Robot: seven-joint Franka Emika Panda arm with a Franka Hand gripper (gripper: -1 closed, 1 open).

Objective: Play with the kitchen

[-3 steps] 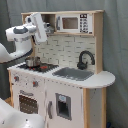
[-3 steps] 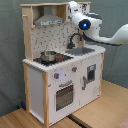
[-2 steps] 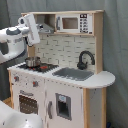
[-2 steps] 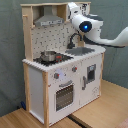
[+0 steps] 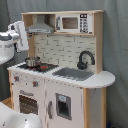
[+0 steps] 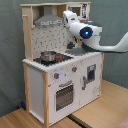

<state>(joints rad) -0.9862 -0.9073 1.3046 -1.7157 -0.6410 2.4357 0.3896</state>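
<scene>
The end effector (image 5: 21, 35) has moved lower beside the toy kitchen (image 5: 65, 95), above the little pot (image 5: 32, 62); I cannot tell if it is apart or together.

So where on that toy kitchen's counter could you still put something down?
The clearest bare patch is the rounded end of the countertop, past the sink and black faucet toward the first exterior view's right. The stove end is crowded: a small pot sits on the burners, with the robot's arm hovering beside it. The sink basin itself looks empty too.
</scene>
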